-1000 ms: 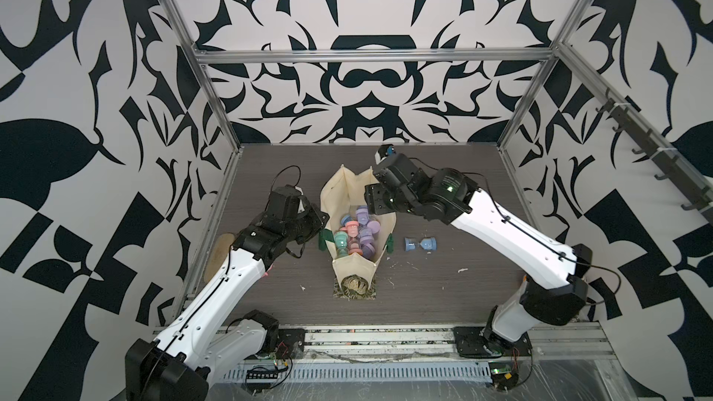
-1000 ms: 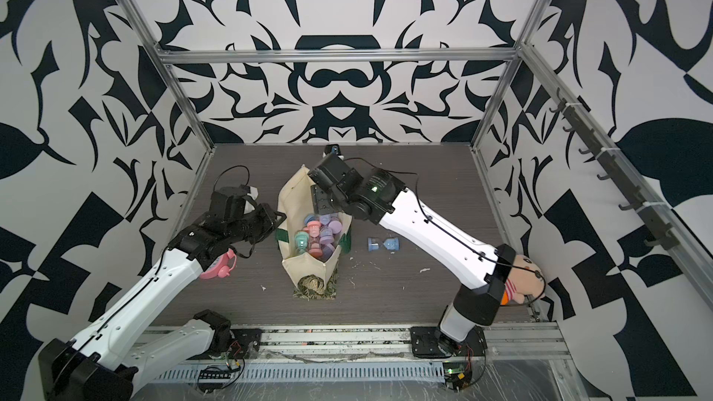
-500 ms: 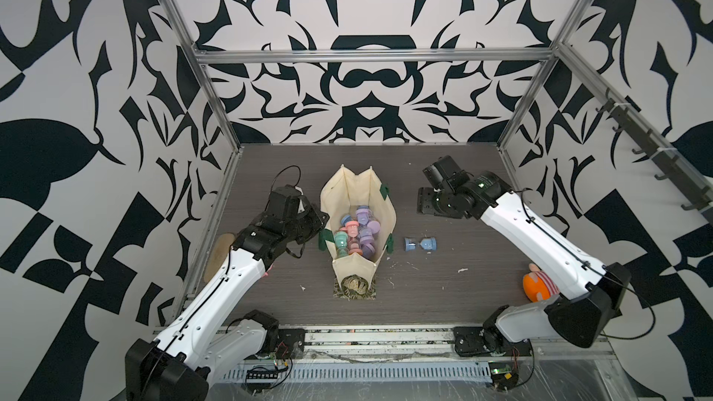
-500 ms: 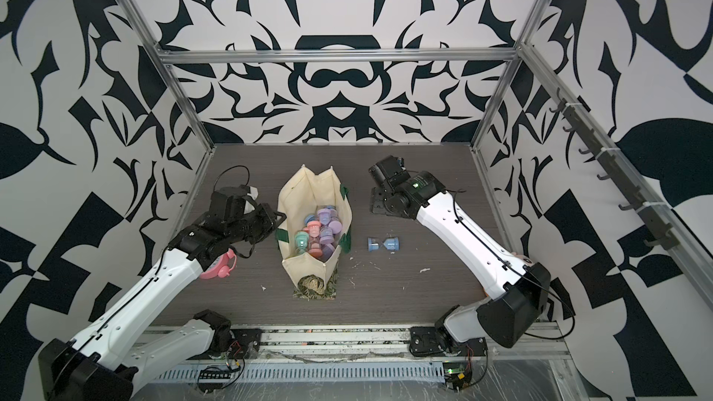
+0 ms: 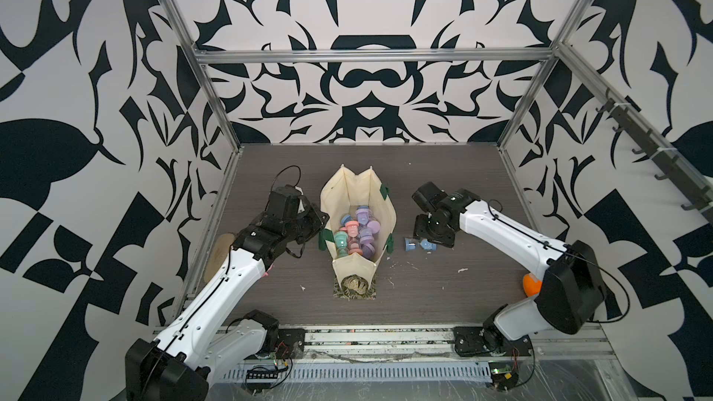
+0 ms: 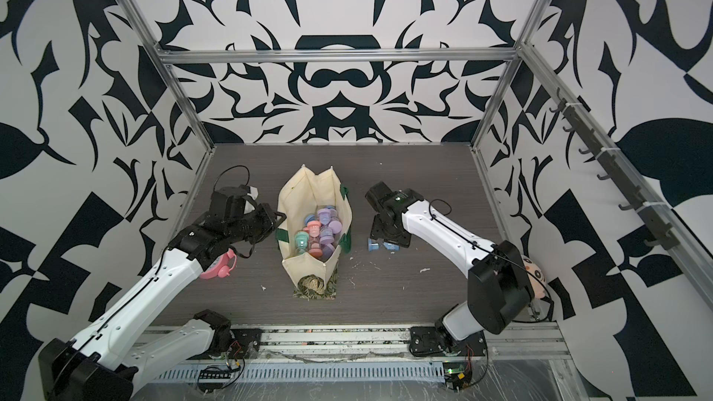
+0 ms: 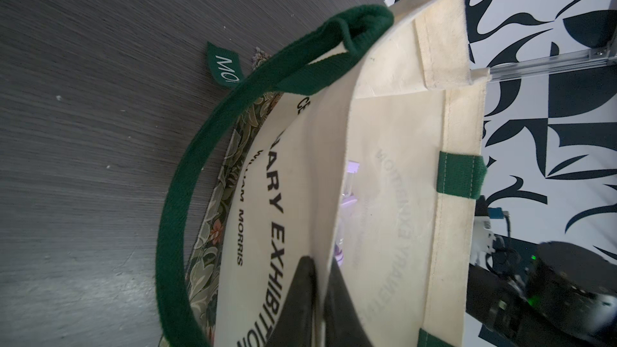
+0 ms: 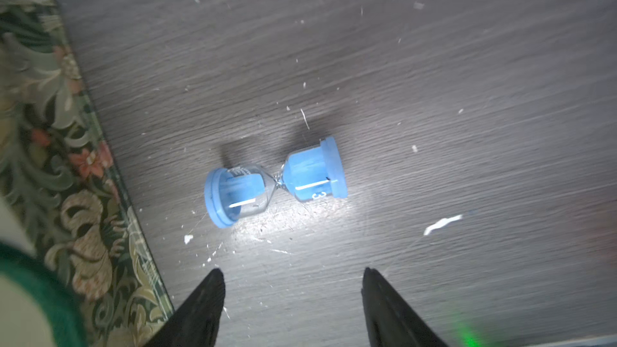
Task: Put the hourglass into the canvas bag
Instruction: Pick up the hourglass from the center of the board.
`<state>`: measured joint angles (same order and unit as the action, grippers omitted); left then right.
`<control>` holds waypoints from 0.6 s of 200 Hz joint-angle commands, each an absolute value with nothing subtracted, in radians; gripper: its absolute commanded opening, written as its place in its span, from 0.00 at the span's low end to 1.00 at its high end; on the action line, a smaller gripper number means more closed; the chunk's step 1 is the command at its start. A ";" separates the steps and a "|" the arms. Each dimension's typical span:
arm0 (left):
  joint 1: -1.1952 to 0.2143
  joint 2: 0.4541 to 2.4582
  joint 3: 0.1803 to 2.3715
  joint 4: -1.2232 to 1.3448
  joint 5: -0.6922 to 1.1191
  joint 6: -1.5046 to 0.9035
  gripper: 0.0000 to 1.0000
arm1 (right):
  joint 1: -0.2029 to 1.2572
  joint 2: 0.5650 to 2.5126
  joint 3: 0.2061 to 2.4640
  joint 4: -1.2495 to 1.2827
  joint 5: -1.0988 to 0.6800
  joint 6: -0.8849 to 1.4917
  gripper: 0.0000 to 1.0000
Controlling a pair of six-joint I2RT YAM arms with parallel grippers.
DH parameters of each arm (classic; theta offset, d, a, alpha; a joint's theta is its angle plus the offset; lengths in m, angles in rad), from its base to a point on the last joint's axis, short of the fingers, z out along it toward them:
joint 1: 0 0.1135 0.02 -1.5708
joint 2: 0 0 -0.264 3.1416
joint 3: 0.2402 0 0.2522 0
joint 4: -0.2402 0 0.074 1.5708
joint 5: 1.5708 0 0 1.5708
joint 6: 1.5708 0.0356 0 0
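The cream canvas tote bag (image 5: 349, 196) carries dark green straps (image 7: 173, 195) and a leafy floral border (image 8: 83, 195). The small plastic hourglass (image 8: 277, 183) is blue; the wood-grain table (image 5: 443, 171), dark grey.

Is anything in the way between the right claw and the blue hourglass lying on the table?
Nothing visible. The open right claw hangs over the blue hourglass, with only table surface between them.

The canvas bag (image 7: 293, 195) carries black print on its side, partly cut off: "ARY EXHIBITIO" and, smaller, "MORRIS". A green tag (image 7: 224, 67) beside it reads "MO". The blue hourglass (image 8: 275, 181) bears a white "3".
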<state>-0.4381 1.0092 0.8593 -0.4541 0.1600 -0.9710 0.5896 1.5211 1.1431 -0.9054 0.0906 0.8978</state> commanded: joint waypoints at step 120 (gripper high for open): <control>-0.436 0.991 0.833 -0.439 0.175 -0.973 0.11 | 0.600 1.672 1.153 -0.773 0.034 1.149 0.67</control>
